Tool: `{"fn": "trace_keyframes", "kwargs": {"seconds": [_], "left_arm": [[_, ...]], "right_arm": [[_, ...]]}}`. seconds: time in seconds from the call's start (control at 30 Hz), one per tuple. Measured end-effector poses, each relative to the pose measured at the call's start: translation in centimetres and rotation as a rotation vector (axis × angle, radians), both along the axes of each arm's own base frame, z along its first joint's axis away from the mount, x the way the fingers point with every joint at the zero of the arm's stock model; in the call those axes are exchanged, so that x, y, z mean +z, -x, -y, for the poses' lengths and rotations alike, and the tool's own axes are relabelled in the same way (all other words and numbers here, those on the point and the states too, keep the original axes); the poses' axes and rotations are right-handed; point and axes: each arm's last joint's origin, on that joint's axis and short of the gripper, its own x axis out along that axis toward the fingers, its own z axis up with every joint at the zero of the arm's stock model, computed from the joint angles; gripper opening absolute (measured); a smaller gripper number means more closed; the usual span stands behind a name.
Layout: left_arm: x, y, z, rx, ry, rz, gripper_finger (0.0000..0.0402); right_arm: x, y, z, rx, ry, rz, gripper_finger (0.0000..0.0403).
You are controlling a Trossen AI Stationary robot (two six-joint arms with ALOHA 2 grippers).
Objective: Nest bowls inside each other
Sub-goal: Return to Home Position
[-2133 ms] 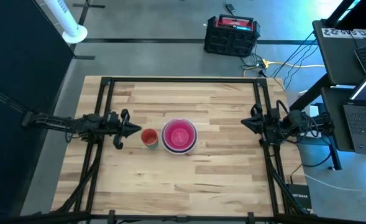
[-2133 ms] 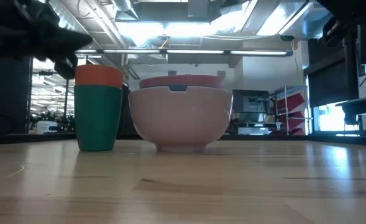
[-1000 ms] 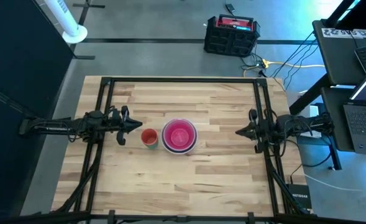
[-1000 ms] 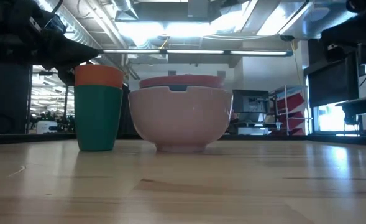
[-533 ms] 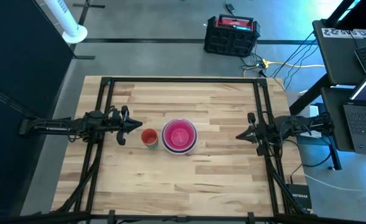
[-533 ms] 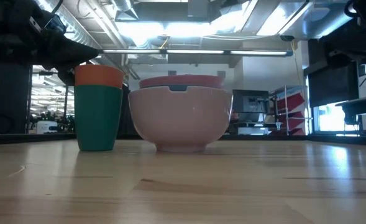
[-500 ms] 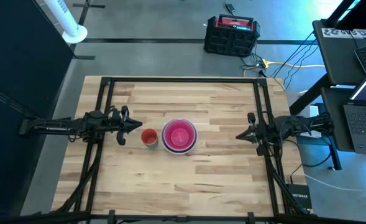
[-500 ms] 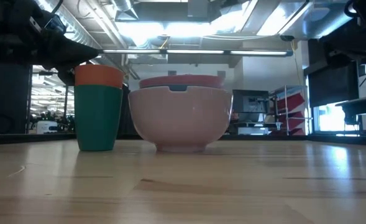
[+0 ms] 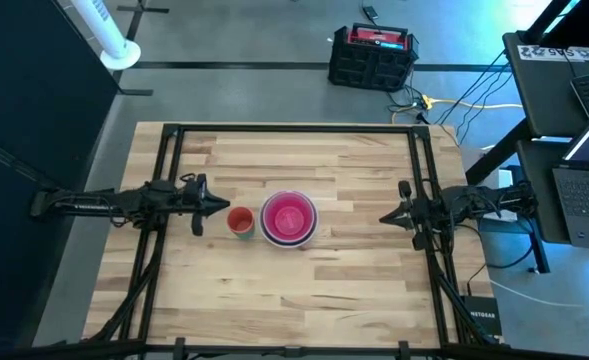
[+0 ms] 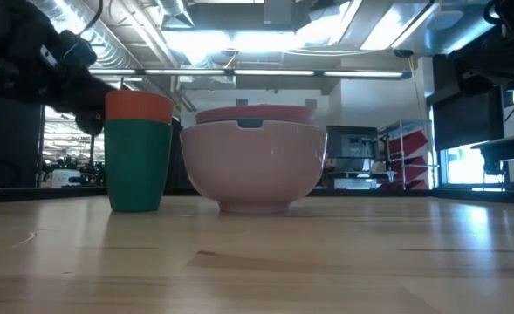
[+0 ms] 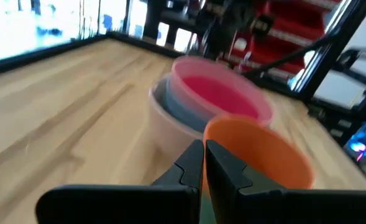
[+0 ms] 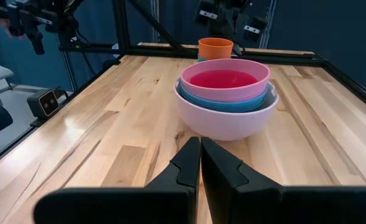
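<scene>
High view shows the stack of bowls point(image 9: 289, 220) in the middle of the table point(image 9: 324, 300), and nothing is holding it. In the right wrist view the nesting reads clearly: a pale bowl point(image 12: 225, 121) is outermost, then a blue bowl and a pink bowl point(image 12: 223, 78) in the centre. An orange cup point(image 10: 139, 106) sits inside a green cup point(image 10: 137, 166) just beside the stack, on the left arm's side. The left gripper point(image 9: 217, 208) is near this cup pair, with the stack lying beyond the cup along the line its fingers point; its two fingers are pressed together and hold nothing. The right gripper point(image 9: 384, 217) waits well apart from the stack at the right side of the table, also closed and empty. I judge the nesting is complete. The left gripper is the nearer one, so its retreat should go straight backward along its own arm, away from the cup, to avoid knocking it.
</scene>
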Motion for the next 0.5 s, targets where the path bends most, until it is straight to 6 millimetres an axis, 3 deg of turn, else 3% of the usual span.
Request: {"fn": "trace_keyframes", "kwargs": {"seconds": [0.13,0.5], "left_arm": [[-0.9,0.2,0.0,0.000,0.006,-0.095,0.0000],[-1.4,0.3,0.0,-0.019,-0.063,-0.159,0.0000]], "right_arm": [[0.0,0.0,0.0,-0.002,0.000,0.000,0.0001],[0.0,0.0,0.1,-0.044,0.010,0.001,0.0001]]}}
